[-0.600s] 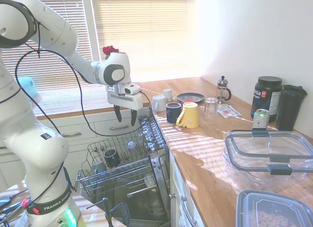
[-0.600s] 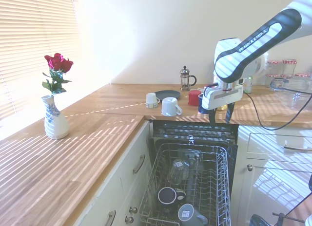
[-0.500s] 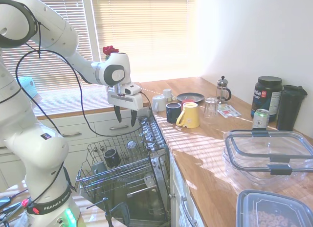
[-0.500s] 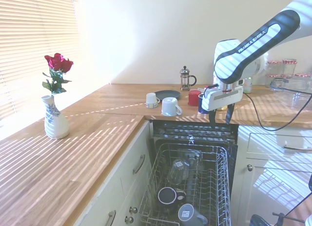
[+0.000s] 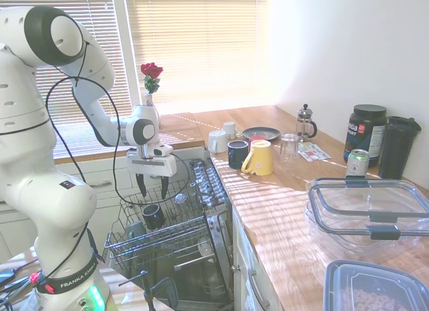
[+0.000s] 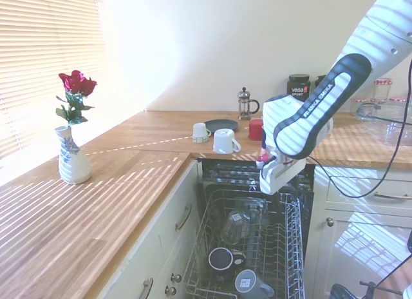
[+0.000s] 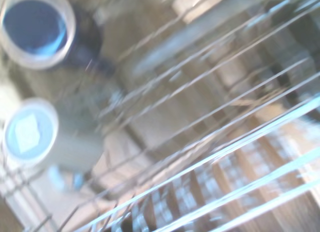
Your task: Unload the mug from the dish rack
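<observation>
The pincer (image 5: pixel 151 188), spread wide and holding nothing, hangs over the dish rack (image 5: pixel 127 240). The mug (image 5: pixel 153 216) sits upright in the rack just below it, untouched. This looks like the approach; next it must descend and close on the rim. The blurred wrist view shows the mug's dark inside (image 7: pixel 35 27).
</observation>
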Action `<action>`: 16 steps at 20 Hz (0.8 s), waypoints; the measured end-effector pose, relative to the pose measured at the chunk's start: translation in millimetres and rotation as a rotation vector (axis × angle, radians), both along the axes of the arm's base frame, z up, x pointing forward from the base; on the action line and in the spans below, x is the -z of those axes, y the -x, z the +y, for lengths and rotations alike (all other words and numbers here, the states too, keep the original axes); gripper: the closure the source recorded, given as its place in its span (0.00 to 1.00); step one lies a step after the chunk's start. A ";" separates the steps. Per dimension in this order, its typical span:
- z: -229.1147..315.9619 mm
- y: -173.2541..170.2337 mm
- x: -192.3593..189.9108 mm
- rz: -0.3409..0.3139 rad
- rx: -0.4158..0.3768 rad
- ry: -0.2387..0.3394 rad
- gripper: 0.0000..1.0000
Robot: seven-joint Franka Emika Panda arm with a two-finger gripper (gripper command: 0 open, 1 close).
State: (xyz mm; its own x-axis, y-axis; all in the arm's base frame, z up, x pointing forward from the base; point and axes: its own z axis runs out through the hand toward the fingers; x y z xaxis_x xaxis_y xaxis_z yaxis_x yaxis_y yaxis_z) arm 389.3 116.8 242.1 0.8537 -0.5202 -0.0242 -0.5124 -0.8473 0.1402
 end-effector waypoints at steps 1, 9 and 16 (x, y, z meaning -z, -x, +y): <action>10.2 5.1 11.9 0.005 -0.018 0.004 0.00; 91.4 69.7 106.9 0.060 -0.183 0.020 0.00; 131.1 62.5 165.2 0.085 -0.275 0.051 0.00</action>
State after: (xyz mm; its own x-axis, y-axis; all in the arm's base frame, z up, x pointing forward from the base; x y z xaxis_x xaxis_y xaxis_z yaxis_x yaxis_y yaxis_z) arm 326.8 247.9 77.0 0.9588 -0.2720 -0.0816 -0.2491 -0.9435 0.2188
